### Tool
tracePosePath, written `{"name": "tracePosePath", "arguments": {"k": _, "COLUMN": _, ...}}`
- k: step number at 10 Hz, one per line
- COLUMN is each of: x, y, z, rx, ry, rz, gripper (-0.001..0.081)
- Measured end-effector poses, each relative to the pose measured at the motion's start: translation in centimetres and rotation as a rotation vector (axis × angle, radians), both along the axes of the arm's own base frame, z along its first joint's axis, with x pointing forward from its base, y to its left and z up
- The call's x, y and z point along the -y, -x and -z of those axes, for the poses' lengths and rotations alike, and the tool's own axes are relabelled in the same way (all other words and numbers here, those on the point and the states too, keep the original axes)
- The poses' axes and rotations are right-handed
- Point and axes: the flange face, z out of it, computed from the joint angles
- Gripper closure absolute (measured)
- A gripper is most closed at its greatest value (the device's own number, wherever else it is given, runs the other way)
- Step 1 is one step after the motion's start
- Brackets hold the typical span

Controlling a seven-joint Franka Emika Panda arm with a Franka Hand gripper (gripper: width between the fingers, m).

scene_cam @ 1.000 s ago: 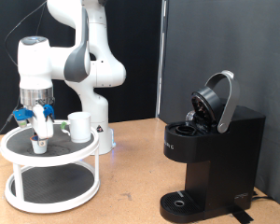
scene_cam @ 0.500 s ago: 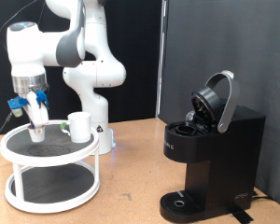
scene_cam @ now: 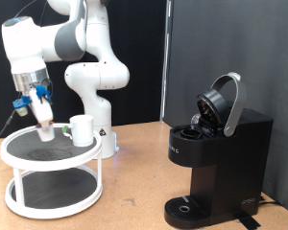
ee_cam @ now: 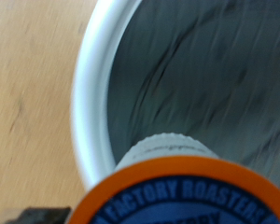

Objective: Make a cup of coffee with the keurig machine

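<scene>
The cup (scene_cam: pixel 82 129), a white mug, stands on the top shelf of a white two-tier round stand (scene_cam: pixel 53 163) at the exterior view's left. The black keurig machine (scene_cam: pixel 216 158) stands at the right with its lid (scene_cam: pixel 224 103) tilted open. My gripper (scene_cam: pixel 44 123) hangs above the stand's top shelf, left of the mug, shut on a small coffee pod (scene_cam: pixel 47 133) that is clear of the shelf. In the wrist view the pod (ee_cam: pixel 187 191) with its orange rim and blue top fills the near edge, above the stand's white rim (ee_cam: pixel 87 103). A fingertip just shows there, at the bottom left.
The robot's white base (scene_cam: pixel 96 86) rises just behind the stand. A wooden table top (scene_cam: pixel 134 182) lies between the stand and the machine. A dark panel (scene_cam: pixel 230 48) stands behind the machine.
My gripper has risen from the stand's top shelf with the pod in it and shifted slightly. The mug and the machine have not moved.
</scene>
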Motion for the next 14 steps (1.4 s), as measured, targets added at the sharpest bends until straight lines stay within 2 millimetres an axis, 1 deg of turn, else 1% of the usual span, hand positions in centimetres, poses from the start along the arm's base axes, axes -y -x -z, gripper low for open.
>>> {"name": "tracePosePath", "arguments": {"k": 2, "x": -2.1, "y": -1.8, "z": -1.6, "rx": 0.023, "ry": -0.096, "rz": -0.039, "gripper": 0.0418}}
{"name": "tracePosePath", "arguments": {"k": 5, "x": -6.3, "y": -4.2, "z": -2.9, "rx": 0.042, "ry": -0.131, "rz": -0.073, "gripper": 0.0418}}
{"name": "tracePosePath", "arguments": {"k": 6, "x": -7.0, "y": -4.5, "z": -3.2, "rx": 0.038, "ry": -0.127, "rz": -0.061, "gripper": 0.0418}}
{"name": "tracePosePath", "arguments": {"k": 7, "x": -6.9, "y": -4.5, "z": -3.2, "rx": 0.039, "ry": -0.127, "rz": -0.064, "gripper": 0.0418}}
{"name": "tracePosePath", "arguments": {"k": 9, "x": -7.6, "y": -4.8, "z": -3.4, "rx": 0.070, "ry": -0.198, "rz": -0.049, "gripper": 0.0418}}
{"name": "tracePosePath", "arguments": {"k": 10, "x": -8.5, "y": -5.3, "z": -3.8, "rx": 0.088, "ry": -0.249, "rz": -0.042, "gripper": 0.0418}}
{"name": "tracePosePath", "arguments": {"k": 14, "x": -13.5, "y": -8.1, "z": -6.6, "rx": 0.129, "ry": -0.376, "rz": -0.029, "gripper": 0.0418}}
